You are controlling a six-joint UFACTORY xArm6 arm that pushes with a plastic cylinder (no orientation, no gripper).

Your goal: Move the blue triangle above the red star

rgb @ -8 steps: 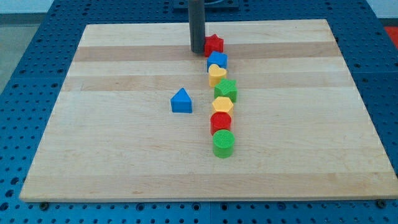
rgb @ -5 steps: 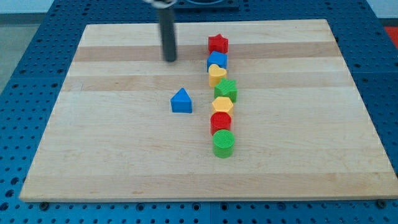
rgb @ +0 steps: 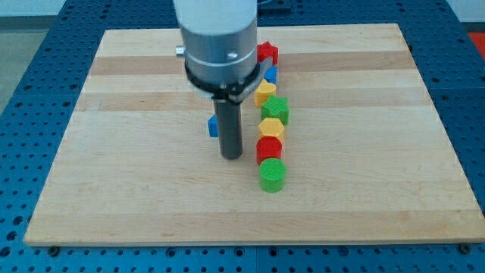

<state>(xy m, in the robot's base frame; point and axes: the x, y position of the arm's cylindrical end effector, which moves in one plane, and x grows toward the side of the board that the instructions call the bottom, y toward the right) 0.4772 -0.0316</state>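
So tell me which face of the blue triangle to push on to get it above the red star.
Push the blue triangle's bottom face, upward and rightward toward the red star. My tip sits just below it. Steer left of the block column.

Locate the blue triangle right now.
The blue triangle is near the board's middle, mostly hidden behind the rod, left of the yellow hexagon; my tip sits just below it.

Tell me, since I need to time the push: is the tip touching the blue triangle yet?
Cannot tell. In the camera view the rod covers most of the blue triangle, and my tip sits just below it toward the view's bottom, so any contact or gap is hidden.
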